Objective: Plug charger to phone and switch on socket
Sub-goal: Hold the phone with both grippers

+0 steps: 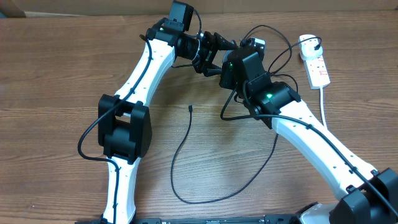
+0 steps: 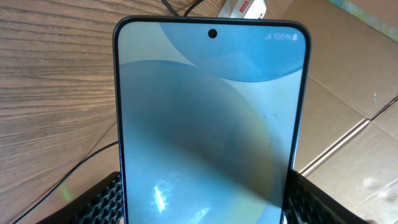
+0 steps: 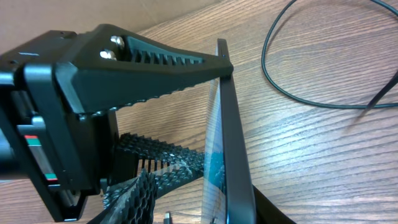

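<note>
The phone [image 2: 211,124] fills the left wrist view, its blue screen lit with a punch-hole camera at its top. My left gripper [image 2: 202,202] is shut on its two long edges and holds it above the table. In the right wrist view the phone [image 3: 229,143] is edge-on. My right gripper [image 3: 205,208] is open and straddles its near end, with a gap between one pad and the screen. In the overhead view both grippers, left [image 1: 210,55] and right [image 1: 231,70], meet at the back and hide the phone. The charger [image 1: 177,155] loops on the table, its tip [image 1: 190,109] lying free. The socket [image 1: 314,59] lies at the back right.
The socket's white cord [image 1: 324,106] runs down the right side. A black cable loop [image 3: 280,81] lies on the wood behind the phone. Cardboard [image 2: 354,93] lies past the table's far edge. The left arm's elbow [image 1: 124,127] stands mid-left.
</note>
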